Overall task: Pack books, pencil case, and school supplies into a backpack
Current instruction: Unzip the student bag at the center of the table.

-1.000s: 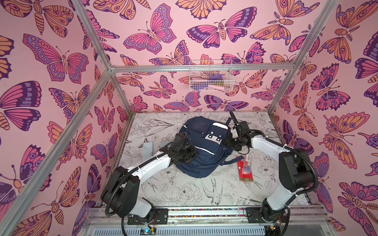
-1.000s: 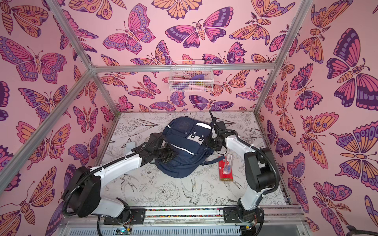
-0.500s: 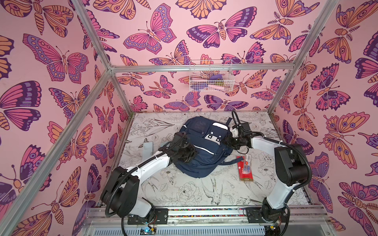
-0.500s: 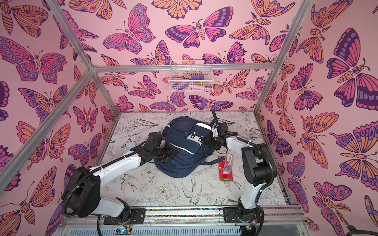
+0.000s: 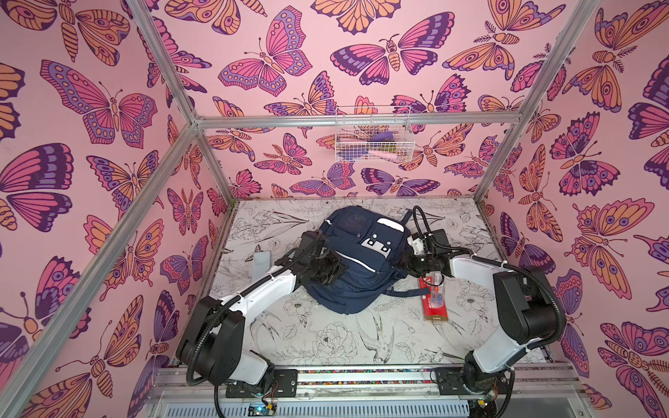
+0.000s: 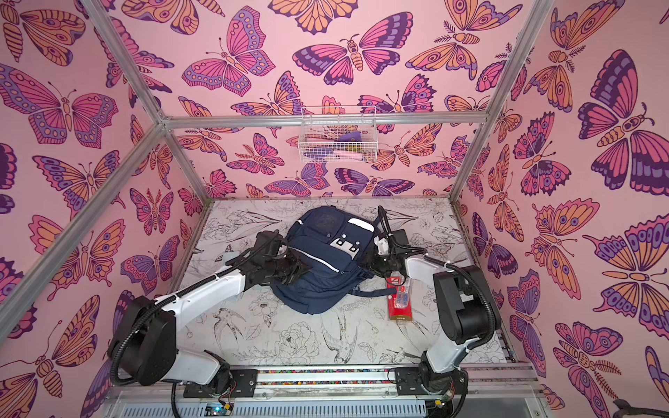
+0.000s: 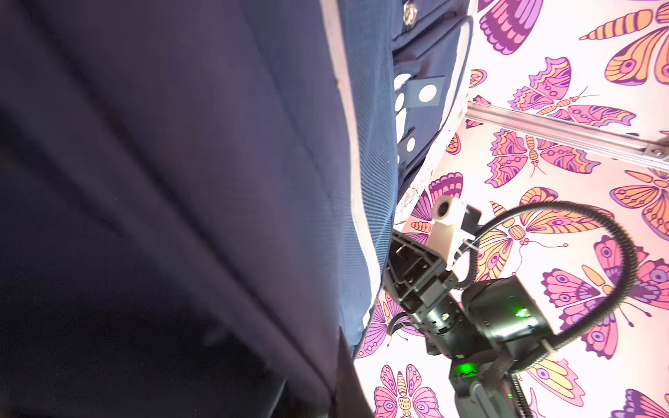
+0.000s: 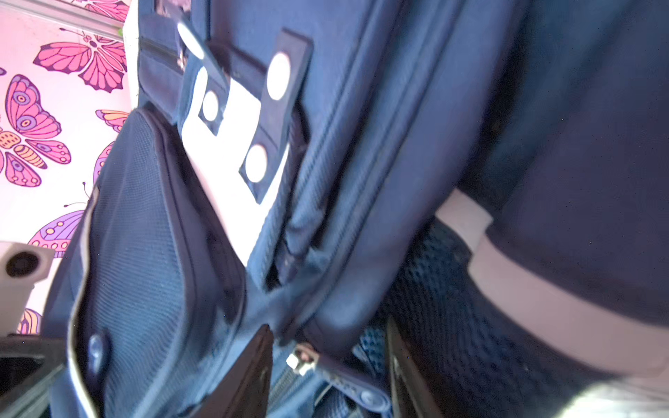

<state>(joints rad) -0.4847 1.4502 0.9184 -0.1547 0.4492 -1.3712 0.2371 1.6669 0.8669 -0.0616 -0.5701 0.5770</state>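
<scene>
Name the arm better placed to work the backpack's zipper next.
Right. The right end effector stands open with the zipper pull between its fingers. The left end effector is shut on the backpack's opposite side, apparently holding it steady.

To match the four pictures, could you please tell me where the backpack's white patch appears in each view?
In a top view: white patch, middle of the backpack front.
In a top view: white patch, same spot.
Left wrist: at the backpack's edge, against the wall.
Right wrist: beside the front pocket.
Shared landmark: the white stripe nearby.
</scene>
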